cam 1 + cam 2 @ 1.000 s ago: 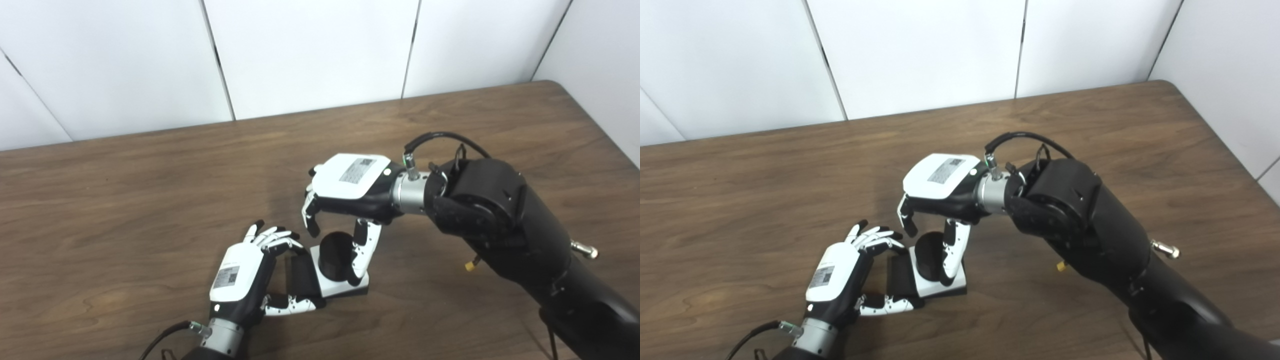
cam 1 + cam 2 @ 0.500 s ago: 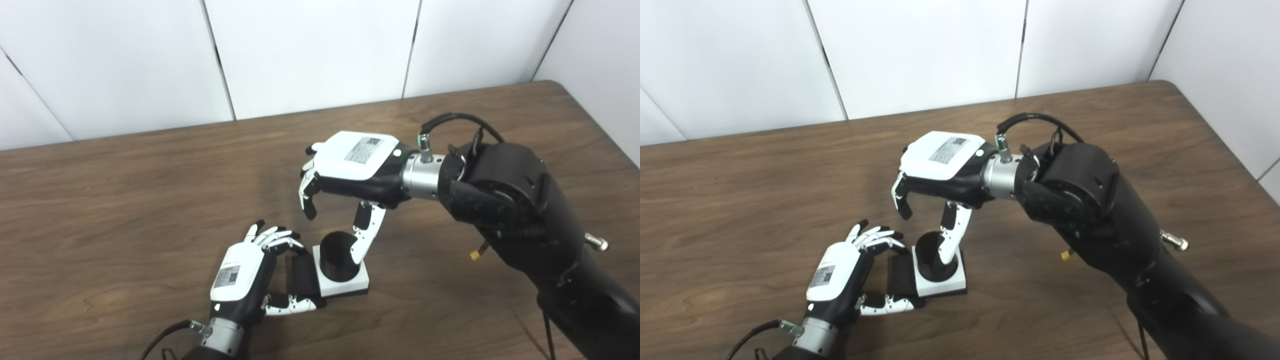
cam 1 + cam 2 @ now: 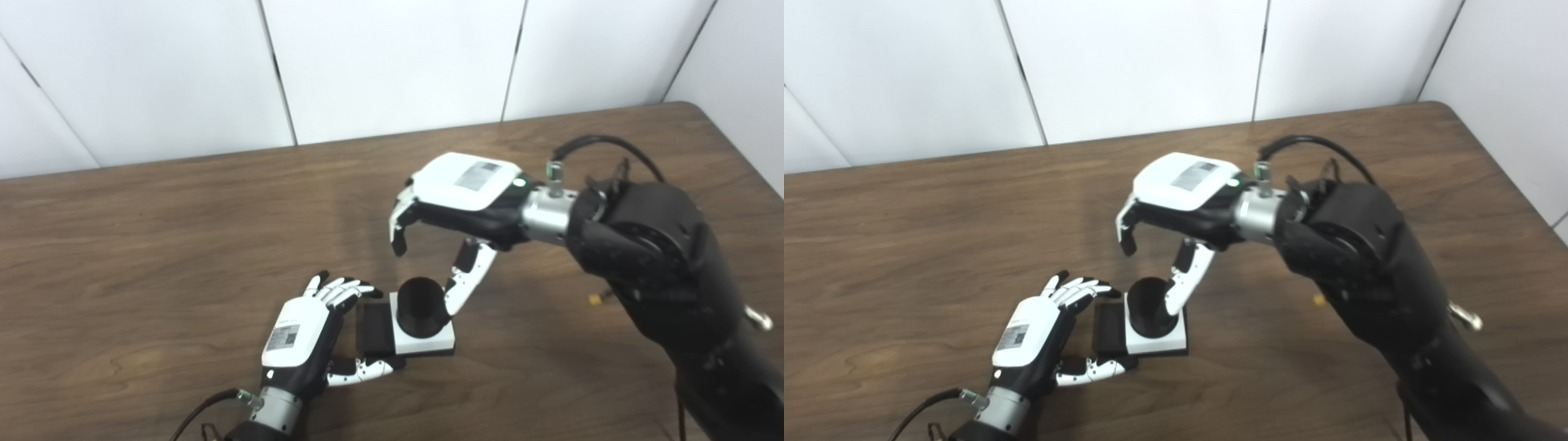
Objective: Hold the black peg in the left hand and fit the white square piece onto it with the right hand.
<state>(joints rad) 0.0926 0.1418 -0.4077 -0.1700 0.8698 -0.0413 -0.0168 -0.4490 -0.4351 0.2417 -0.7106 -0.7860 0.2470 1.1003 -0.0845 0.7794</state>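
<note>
Sitting lower centre on the table [image 3: 153, 245], white square piece [image 3: 429, 338] rings black peg [image 3: 419, 300]; left robot hand [image 3: 306, 331] loosely steadies its base, right robot hand [image 3: 453, 202] hovers open, empty; fitting appears complete; next, withdraw.

The brown wooden table [image 3: 153, 245] shows dark streaked grain with a dull satin sheen. Below the right hand [image 3: 456, 202] stands the matt black round peg [image 3: 419, 300], apparently smooth plastic, through the white square plastic piece [image 3: 429, 340], also smooth and faintly glossy. Just beside the left hand [image 3: 300, 343] lies a matt black flat base [image 3: 375, 331]. Both hands have glossy white plastic back shells with paper-like printed labels, black palms and white-and-black fingers [image 3: 343, 291]. Each wrist has a brushed metal collar; the right forearm's black casing [image 3: 661, 257] looks matt. Behind, the smooth white wall panels [image 3: 392, 61] are matt.
</note>
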